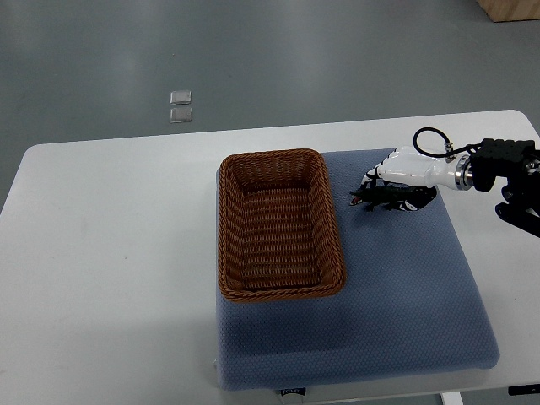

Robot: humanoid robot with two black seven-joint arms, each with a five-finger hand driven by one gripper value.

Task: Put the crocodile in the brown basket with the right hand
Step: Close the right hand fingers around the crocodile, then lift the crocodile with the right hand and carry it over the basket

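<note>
Sitting under the brown basket (226, 228) is a blue padded mat (405, 287), and the mat lies on a white table (101, 253). The table's bare top stretches wide on the left of the basket. Beyond the basket's far end is grey floor (295, 59) with two small clear square plates (180, 106) on it. A tan wooden-looking corner (510, 8) shows far off to the basket's upper right. The basket is woven, rectangular, long side running away from the camera, nothing inside.

The crocodile (384, 201) is a small dark toy, nearly black, long and thin. It is outside the basket, just beside the right rim near the far end, over the blue mat. Its pointed end faces the basket, with a small gap to the rim. Can't tell if it rests on the mat or is lifted.

The right hand (403, 175) is white, on a black forearm (506, 164) coming in from the side away from the basket, with a black cable loop (430, 139) at the wrist. Its fingers (371, 180) curl down and close around the crocodile's body, gripping it; only the basket-side end of the toy sticks out.
</note>
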